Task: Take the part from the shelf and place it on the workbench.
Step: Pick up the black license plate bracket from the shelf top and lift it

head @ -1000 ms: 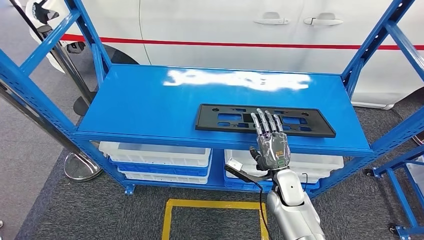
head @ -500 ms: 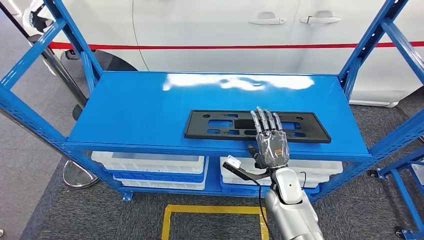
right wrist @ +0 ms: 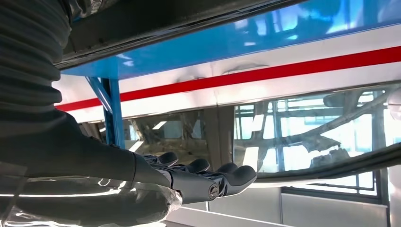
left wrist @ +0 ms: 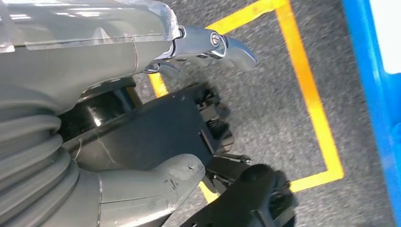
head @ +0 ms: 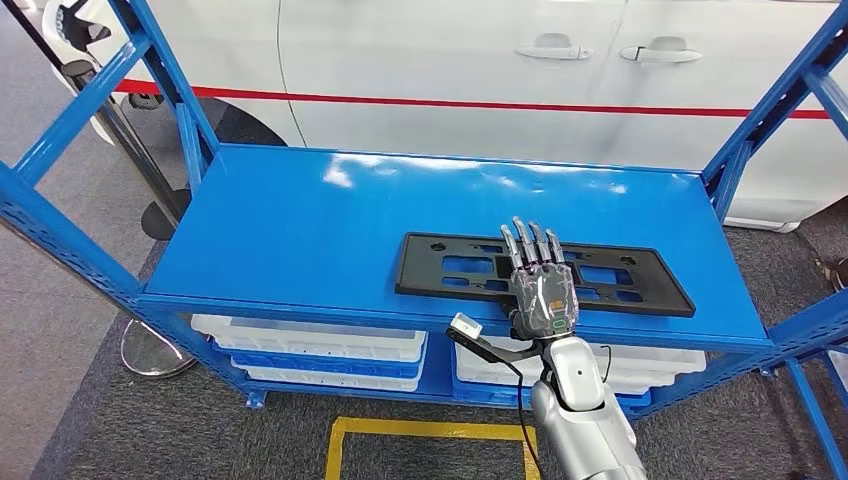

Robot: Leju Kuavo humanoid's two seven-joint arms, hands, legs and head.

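Observation:
The part is a long flat black plate (head: 660,290) with several cut-outs, lying near the front edge of the blue shelf (head: 300,230). My right hand (head: 541,285) reaches over the plate's middle from the front, palm down, fingers straight and side by side. In the right wrist view the fingers (right wrist: 198,182) stretch out with nothing in them, and the plate's dark edge (right wrist: 156,23) runs close by against the blue shelf. My left hand (left wrist: 118,56) hangs over the floor, its fingers (left wrist: 227,45) loosely extended and holding nothing.
White and blue bins (head: 310,345) sit on the lower shelf level. Blue uprights (head: 70,110) frame the shelf on both sides. A white car (head: 450,60) with a red barrier belt in front of it stands right behind. A yellow floor marking (head: 430,430) lies in front of the shelf.
The whole picture has shifted, so the camera moved. My right hand now lies a little further over the plate, and its thumb, seen at the shelf's front edge before, is hidden.

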